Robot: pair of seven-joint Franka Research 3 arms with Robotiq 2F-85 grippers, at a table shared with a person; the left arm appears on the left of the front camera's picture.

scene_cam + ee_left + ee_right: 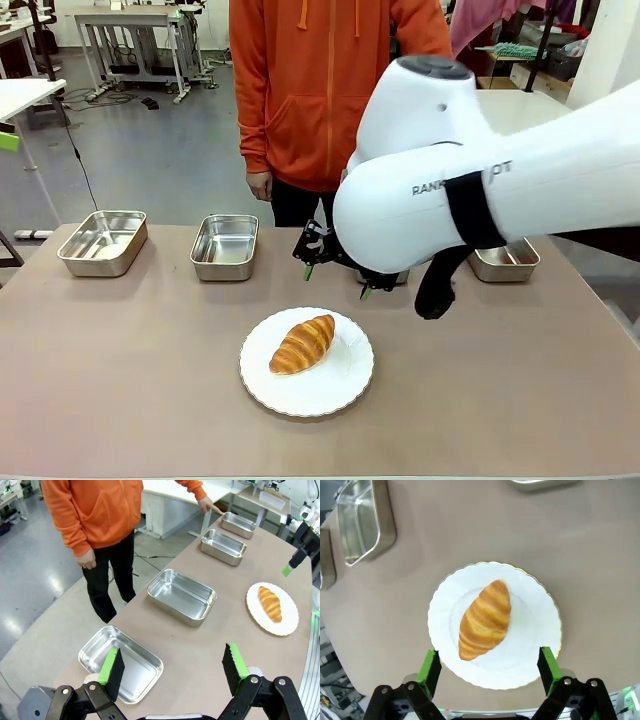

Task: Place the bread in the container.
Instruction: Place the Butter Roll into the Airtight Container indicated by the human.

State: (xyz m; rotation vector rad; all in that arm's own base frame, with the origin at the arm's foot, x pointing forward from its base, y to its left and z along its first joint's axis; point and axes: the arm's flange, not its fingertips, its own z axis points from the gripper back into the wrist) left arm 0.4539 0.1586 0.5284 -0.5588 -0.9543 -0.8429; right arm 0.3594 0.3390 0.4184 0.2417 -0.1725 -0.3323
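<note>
Jaws of the right gripper gape above the bread — likely light, crushable — so pinch gently across its thick middle.

You're in a robotics lab: at 11 o'clock metal-framed workbenches stand on a glossy grey floor with trailing cables, and a white robot arm looms at 2 o'clock.

Table: brown, matte top. White scallop-edged plate sits near the middle, toward the near edge. Along the far edge, leftmost pan lies by the far-left corner; next pan sits left of centre, apart from it. Person in orange hoodie stands behind the far edge. Grey floor lies beyond.
</note>
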